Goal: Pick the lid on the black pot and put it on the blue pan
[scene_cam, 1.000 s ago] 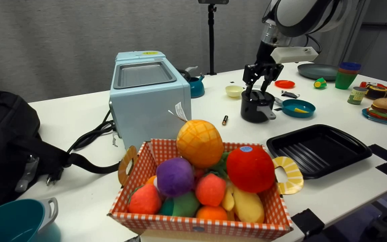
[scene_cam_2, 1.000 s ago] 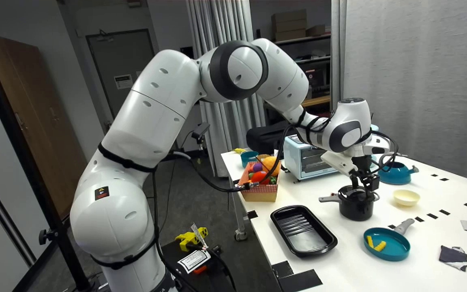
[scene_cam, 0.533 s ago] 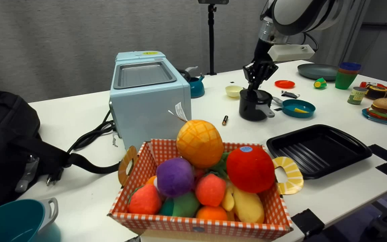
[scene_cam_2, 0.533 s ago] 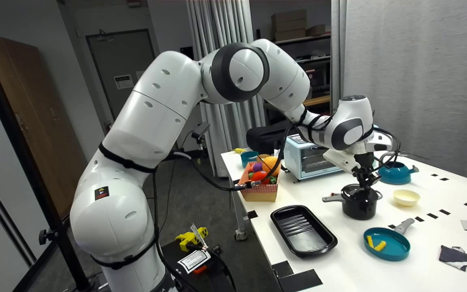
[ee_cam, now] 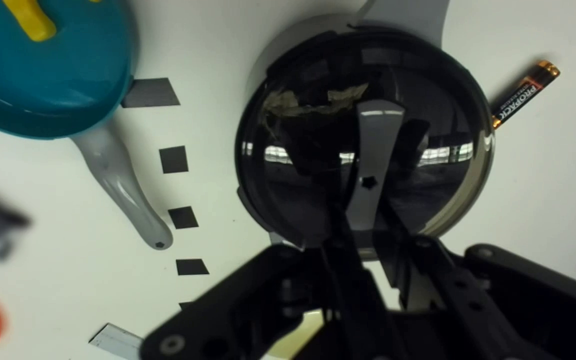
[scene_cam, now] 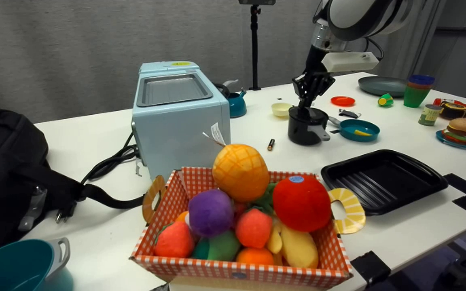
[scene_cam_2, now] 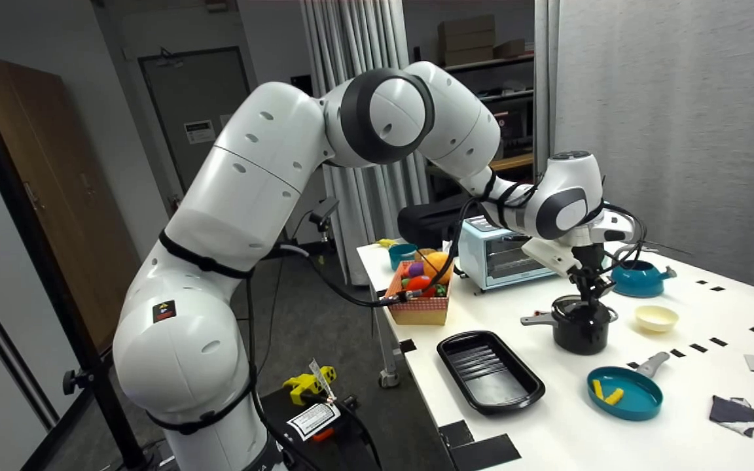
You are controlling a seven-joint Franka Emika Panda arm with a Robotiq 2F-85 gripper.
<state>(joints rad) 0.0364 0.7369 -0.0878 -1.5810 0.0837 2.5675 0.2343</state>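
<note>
The lid [ee_cam: 308,130] is round, dark and glossy with a grey handle strip [ee_cam: 379,135]. It sits over the mouth of the black pot [scene_cam: 301,131], which stands on the table with a grey side handle. From above, my gripper [ee_cam: 363,210] has its two fingers on either side of the lid's strip, closed against it. In an exterior view the gripper [scene_cam_2: 590,302] points down into the pot top, so its fingertips are partly lost against the black. Beside the pot rests the blue pan [scene_cam_2: 639,400], with yellow pieces inside and its grey handle toward the pot.
A black ribbed tray [scene_cam_2: 491,373] lies near the table edge. Close to the pot are a battery [scene_cam: 271,144] and a pale yellow bowl [scene_cam_2: 656,318]. A light blue toaster oven [scene_cam: 184,121] and a basket of toy fruit [scene_cam: 241,266] stand further off.
The fingers, apart around the lid's handle a second ago, have come together on it. Pot and gripper shifted slightly, then stayed nearly still over the last half second.
</note>
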